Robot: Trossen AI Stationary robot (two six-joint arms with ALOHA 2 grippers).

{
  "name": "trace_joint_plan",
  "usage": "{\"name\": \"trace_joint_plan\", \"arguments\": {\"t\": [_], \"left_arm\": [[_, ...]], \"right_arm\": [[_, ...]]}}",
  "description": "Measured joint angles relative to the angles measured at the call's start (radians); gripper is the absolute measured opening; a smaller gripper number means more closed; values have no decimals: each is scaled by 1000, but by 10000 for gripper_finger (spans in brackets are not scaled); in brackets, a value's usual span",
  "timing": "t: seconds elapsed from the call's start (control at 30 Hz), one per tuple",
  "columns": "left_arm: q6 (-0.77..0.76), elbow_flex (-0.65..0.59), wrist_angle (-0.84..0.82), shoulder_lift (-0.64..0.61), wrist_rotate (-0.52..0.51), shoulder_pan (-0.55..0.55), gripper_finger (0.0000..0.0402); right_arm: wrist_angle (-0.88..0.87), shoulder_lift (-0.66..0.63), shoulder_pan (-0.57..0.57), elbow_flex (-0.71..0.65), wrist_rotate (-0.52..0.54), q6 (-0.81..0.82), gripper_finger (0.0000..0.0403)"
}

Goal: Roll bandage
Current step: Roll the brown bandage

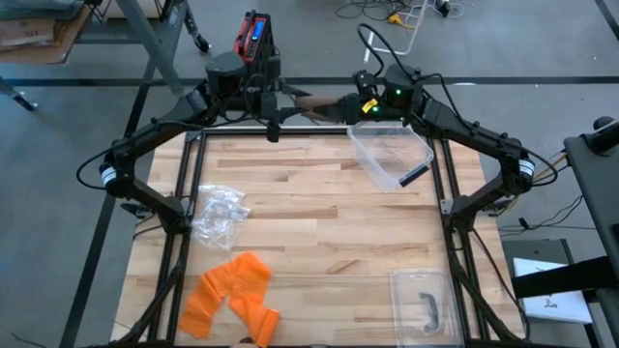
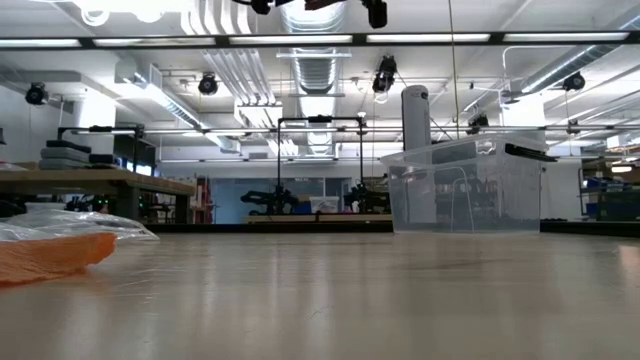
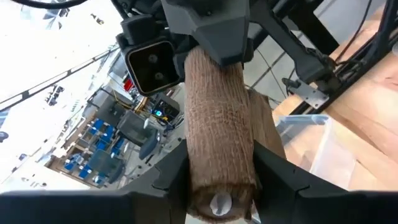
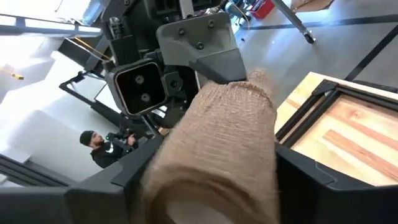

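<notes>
We hold the tan bandage roll [image 1: 322,103] at twelve o'clock, above the table's [image 1: 319,222] far edge. Our left gripper [image 3: 221,186] and right gripper [image 4: 205,171] face each other, the left clamped on one end of it, the right still closing on the other.

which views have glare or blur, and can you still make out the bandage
Low view: ceiling lights glare on the table, the near orange cloth is soft; no bandage there. Left wrist view: bright washed-out background, bandage sharp. Right wrist view: bandage blurred at its near end. High view: even light, bandage small between both grippers.
</notes>
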Motion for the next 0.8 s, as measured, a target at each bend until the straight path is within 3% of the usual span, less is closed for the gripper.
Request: {"name": "trace_joint_plan", "arguments": {"t": [0.37,0.57,0.8], "left_arm": [[-22,-1,-5,-5,-3,-13,140],[-240,-2,-21,-40,5,-6,149],[-490,-1,-87,-77,92,41,224]], "right_arm": [[-23,2,-2,0,16,-91,158],[-17,2,-2,0,15,-254,126],[-21,-1,-14,0,30,-506,119]]}}
